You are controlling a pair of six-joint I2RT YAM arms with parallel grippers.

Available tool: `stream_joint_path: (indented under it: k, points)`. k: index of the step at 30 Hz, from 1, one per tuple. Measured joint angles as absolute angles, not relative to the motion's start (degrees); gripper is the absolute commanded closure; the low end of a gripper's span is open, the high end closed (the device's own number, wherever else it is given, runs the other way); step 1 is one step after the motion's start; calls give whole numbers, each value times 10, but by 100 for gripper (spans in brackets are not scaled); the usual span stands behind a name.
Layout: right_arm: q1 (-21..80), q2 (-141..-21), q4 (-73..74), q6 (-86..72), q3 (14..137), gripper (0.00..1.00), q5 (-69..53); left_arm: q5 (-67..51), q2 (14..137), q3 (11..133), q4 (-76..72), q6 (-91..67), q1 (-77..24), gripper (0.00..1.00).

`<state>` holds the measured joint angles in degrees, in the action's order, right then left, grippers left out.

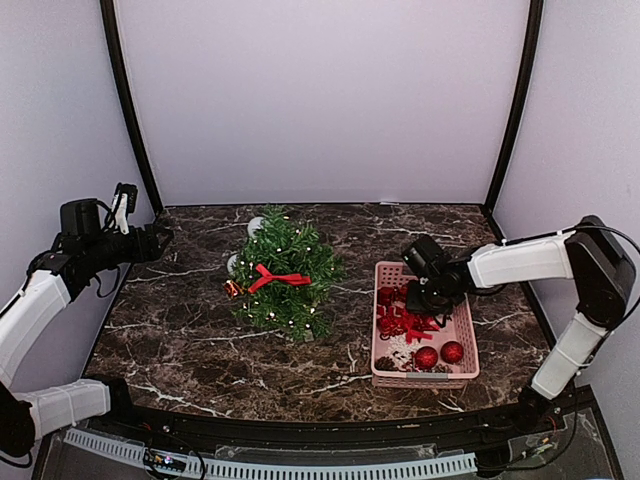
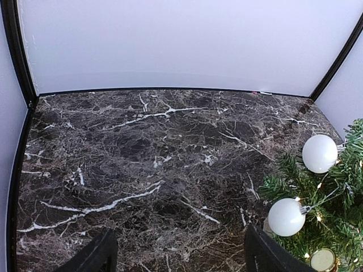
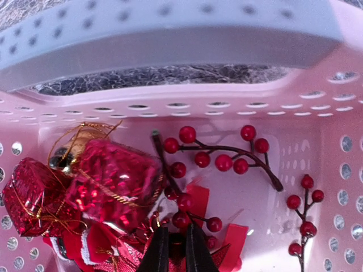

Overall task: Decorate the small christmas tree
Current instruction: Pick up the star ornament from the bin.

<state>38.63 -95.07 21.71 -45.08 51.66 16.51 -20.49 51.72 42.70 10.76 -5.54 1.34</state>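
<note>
The small christmas tree (image 1: pixel 290 290) stands near the middle of the table (image 1: pixel 180 330), and the pink basket (image 1: pixel 384 372) of red ornaments sits just to its right. Well to the tree's left, the left gripper (image 2: pixel 181 256) hangs wide open and empty. The right gripper (image 3: pixel 177 233), down in the basket, has its fingers nearly shut on what seems a berry twig (image 3: pixel 180 170). I think such a thin pinch may slip, or the twig may hook the gold threads of the gift boxes (image 3: pixel 110 181) beside it and drag them out.
</note>
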Motion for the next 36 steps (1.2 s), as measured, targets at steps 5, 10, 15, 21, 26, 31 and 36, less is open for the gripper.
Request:
stream_joint_path:
  k: [5, 10, 15, 21, 26, 31, 36]
  points:
    - [387, -909, 261, -449, 519, 95, 196, -215, 515, 427, 107, -58, 13, 21]
    - [387, -807, 285, -427, 529, 94, 230, -242, 503, 442, 112, -66, 3, 22]
    - [387, -702, 255, -383, 507, 92, 230, -240, 485, 503, 123, -69, -87, 23]
    - [411, -642, 198, -322, 434, 95, 223, -211, 489, 522, 112, -92, -265, 23]
    - [447, -672, 203, -293, 409, 92, 268, -147, 527, 553, 111, -100, -389, 23]
    - [458, -612, 163, -261, 375, 91, 281, -92, 564, 594, 108, -103, -483, 23]
    - [458, -558, 121, -249, 371, 91, 281, -48, 621, 648, 82, -117, -573, 23]
